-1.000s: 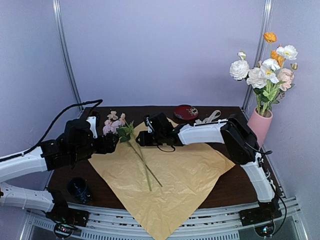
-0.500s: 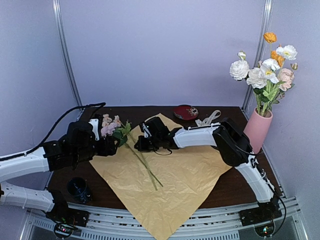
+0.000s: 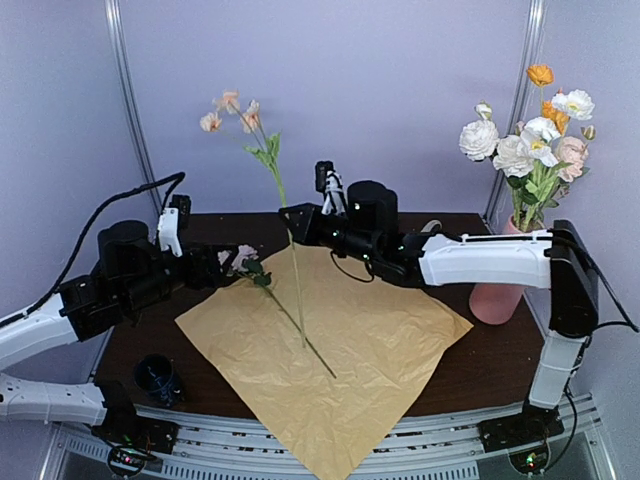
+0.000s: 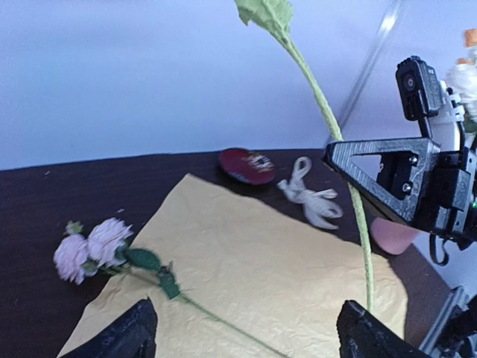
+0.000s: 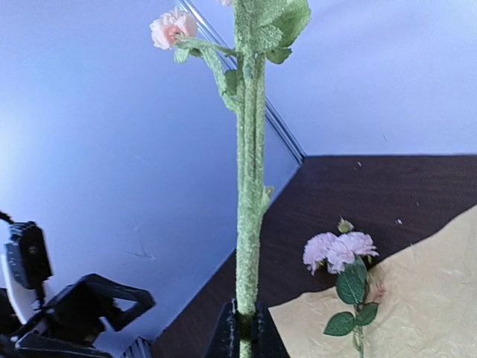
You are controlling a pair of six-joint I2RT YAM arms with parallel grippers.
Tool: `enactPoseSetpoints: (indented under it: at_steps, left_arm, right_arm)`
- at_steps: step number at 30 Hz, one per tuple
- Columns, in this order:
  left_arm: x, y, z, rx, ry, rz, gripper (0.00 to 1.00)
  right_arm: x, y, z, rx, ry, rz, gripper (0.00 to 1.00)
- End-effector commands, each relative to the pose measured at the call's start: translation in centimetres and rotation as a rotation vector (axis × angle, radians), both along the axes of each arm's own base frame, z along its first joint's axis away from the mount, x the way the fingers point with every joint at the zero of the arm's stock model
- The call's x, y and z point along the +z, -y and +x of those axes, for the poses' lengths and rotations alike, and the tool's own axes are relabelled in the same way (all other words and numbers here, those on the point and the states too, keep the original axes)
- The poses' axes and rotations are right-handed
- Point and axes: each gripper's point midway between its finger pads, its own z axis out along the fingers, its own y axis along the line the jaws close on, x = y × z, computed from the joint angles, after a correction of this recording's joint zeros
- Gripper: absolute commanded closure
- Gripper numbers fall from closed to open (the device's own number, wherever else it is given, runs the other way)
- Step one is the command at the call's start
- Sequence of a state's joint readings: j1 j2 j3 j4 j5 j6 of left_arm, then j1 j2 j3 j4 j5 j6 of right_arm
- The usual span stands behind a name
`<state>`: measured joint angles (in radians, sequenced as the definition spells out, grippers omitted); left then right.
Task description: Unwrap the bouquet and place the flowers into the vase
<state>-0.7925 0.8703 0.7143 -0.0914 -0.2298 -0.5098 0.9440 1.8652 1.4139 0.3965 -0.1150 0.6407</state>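
Observation:
My right gripper [image 3: 292,230] is shut on the green stem of a flower [image 5: 250,186], which stands upright above the table with its peach-pink blooms [image 3: 228,108] high up. Its lower end hangs over the bouquet's flat tan paper [image 3: 350,340]. A second flower with pale pink blooms [image 4: 89,250] lies at the paper's left corner. My left gripper [image 4: 246,339] hovers open high above that corner, nothing between its fingers. The pink vase [image 3: 495,298] stands at the right, partly behind my right arm, with several white, orange and pink flowers [image 3: 530,140] in it.
A cream ribbon [image 4: 309,201] and a dark red round dish [image 4: 246,165] lie behind the paper. A small dark blue cup [image 3: 157,378] sits at the near left. Metal frame poles [image 3: 135,120] rise at the back corners.
My right gripper has shut on one stem and lifted that flower from the paper to upright. My left gripper has risen slightly, staying open. The other flower still lies on the paper.

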Motion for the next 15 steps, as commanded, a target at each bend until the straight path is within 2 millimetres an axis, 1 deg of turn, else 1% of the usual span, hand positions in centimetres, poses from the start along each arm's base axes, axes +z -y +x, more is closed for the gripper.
enactPoseSetpoints:
  at_steps: [1,3,4,5,7,9,10,12,15]
  left_arm:
    - [8.3,3.9,-4.1,-0.345,0.277,-0.181,0.13]
    - [10.4,5.5,-6.7,-0.514,0.359,-0.24,0.12]
    - [11.0,6.2,-7.6,-0.581,0.38,-0.255,0.11]
    - [11.7,6.9,-8.5,-0.64,0.396,-0.265,0.11]
    - [12.4,8.7,-9.8,-0.743,0.408,-0.26,0.11]
    - [13.4,10.6,-11.2,-0.833,0.441,-0.244,0.11]
    - [13.5,11.5,-11.7,-0.868,0.444,-0.229,0.1]
    - [12.7,13.7,-12.4,-0.938,0.416,-0.197,0.1]
    - [11.7,16.0,-13.1,-1.019,0.37,-0.187,0.13]
  right_arm:
    - [6.9,2.4,-4.5,-0.056,0.2,0.173,1.0]
    - [9.8,4.0,-7.1,-0.077,0.27,0.249,1.0]
    - [11.1,5.0,-8.4,-0.082,0.296,0.282,1.0]
    - [11.9,5.4,-9.4,-0.084,0.311,0.302,1.0]
    - [13.0,6.2,-11.2,-0.086,0.332,0.324,1.0]
    - [13.4,6.9,-12.6,-0.107,0.349,0.326,1.0]
    - [13.7,7.5,-13.0,-0.125,0.356,0.331,1.0]
    - [14.3,8.4,-14.1,-0.141,0.364,0.352,1.0]
    - [14.8,9.4,-15.3,-0.153,0.369,0.368,1.0]
